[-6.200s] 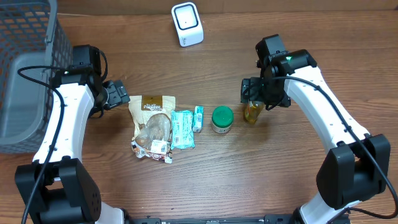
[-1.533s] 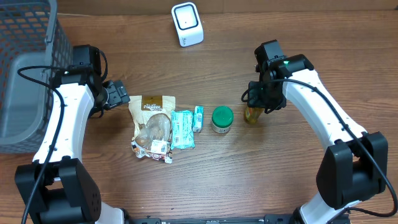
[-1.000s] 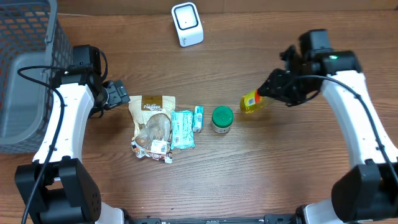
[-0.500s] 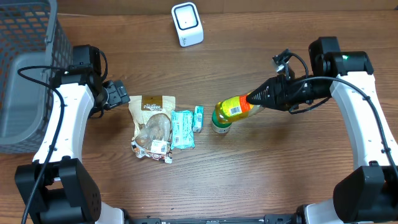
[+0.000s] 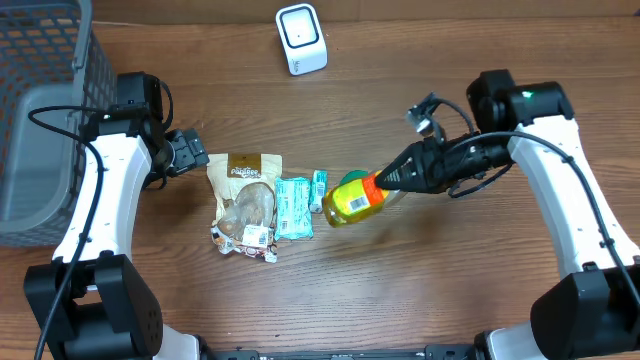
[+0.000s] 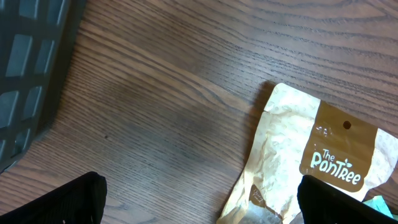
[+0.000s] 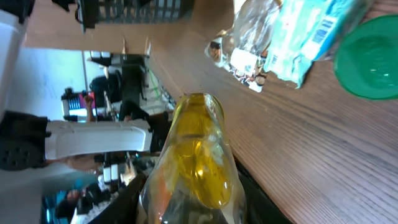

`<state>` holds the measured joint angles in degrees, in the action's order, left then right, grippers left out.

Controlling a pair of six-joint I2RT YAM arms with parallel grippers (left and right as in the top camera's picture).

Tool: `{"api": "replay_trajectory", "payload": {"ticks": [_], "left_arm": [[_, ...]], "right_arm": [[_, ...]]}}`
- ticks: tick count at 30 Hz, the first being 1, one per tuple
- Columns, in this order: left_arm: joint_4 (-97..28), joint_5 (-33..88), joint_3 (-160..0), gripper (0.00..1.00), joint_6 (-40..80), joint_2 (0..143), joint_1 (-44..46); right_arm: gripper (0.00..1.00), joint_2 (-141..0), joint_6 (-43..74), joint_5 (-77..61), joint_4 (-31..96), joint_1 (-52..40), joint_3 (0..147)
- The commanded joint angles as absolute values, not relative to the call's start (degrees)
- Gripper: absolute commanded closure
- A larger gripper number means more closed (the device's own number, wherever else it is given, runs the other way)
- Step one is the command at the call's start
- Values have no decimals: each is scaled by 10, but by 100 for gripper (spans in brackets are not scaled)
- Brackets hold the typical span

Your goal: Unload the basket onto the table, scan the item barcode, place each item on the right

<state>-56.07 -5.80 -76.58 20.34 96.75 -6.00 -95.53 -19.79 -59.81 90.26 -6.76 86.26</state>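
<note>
Overhead: mid-carry, with the scan not yet made. Held sideways off the desk (image 5: 400,290) in the right gripper (image 5: 392,180), closed partway round it: the yellow bottle (image 5: 352,200), over the green-lidded jar (image 5: 350,178) and well short of the white scanner (image 5: 301,38) at the far edge. Spread wide and empty beside the brown pouch (image 5: 245,185): the left gripper (image 5: 190,152). Next, probably: keep the bottle near the jar, then open the right gripper. Counted: one bottle, one jar, one pouch, two teal packets (image 5: 293,207), one scanner, one basket (image 5: 40,110) at left. Left wrist: fingers wide apart, nothing between, above bare desk between basket and pouch. Right wrist: bottle clamped between the fingers, jar lid and packets beyond on the desk.
</note>
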Motion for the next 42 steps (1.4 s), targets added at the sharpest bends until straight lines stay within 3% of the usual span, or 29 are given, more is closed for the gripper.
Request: {"api": "replay_trajectory", "payload": {"ticks": [1, 34, 39, 42], "left_arm": [[-561, -57, -767, 0, 191, 955, -60], [-561, -57, -767, 0, 191, 955, -60], [-561, -57, -767, 1, 191, 955, -60], [-561, -57, -767, 0, 191, 955, -60]], "right_arm": [[67, -938, -213, -633, 904, -81, 881], [68, -938, -211, -647, 903, -85, 881], [57, -938, -211, -646, 903, -85, 881], [57, -938, -211, -646, 903, -85, 881]]}}
